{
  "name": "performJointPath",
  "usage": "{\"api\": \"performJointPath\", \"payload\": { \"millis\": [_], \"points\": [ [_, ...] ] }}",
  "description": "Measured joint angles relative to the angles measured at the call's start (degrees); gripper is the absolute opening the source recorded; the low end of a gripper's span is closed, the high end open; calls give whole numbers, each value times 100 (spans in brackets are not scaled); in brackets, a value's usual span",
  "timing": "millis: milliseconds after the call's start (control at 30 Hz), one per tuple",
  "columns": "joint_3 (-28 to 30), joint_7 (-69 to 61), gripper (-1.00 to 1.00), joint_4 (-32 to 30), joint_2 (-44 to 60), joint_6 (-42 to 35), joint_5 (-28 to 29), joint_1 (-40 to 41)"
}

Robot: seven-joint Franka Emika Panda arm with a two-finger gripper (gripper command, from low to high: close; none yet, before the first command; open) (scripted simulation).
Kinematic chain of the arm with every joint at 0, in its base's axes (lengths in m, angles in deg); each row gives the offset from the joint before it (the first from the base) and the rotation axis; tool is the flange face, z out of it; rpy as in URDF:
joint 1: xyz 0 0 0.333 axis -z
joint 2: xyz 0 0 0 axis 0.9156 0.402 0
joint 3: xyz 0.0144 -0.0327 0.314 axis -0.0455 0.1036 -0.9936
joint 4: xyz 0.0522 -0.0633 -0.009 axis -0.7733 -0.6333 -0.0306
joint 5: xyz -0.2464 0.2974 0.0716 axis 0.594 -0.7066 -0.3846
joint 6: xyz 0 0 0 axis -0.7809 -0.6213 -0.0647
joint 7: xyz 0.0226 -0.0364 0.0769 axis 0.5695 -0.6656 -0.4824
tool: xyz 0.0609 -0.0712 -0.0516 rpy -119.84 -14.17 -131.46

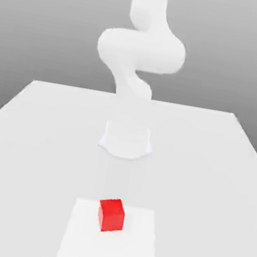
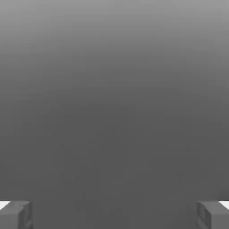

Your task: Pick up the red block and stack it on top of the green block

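Note:
The red block (image 1: 111,214) is a small cube resting on a paler square patch (image 1: 134,250) of the white table, near the front edge in the exterior view. The green block is almost out of view, just a sliver of it showing at the left edge of the exterior view. In the hand view my gripper (image 2: 114,215) is open, its grey fingertips (image 2: 16,215) standing far apart with nothing between them, against a plain grey backdrop. The arm (image 1: 141,50) rises from its base (image 1: 126,139) behind the red block and bends upward past the top of the exterior view, well above the block.
The white table (image 1: 41,134) stretches wide on both sides of the arm's base. Its far edge runs behind the arm, and grey background lies beyond it.

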Motion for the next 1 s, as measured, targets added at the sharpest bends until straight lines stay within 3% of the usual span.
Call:
{"api": "performJointPath", "payload": {
  "millis": [600, 833, 867, 1000],
  "points": [
    [414, -1636, 0, -2614, 3861, 2522, 14, -303],
    [175, -1974, 0, -2538, 5324, 3738, -355, -150],
    [143, -1989, -100, -2523, 5432, 3830, -375, -123],
    [142, -1980, -100, -2523, 5431, 3826, -366, -121]
  ]
}}
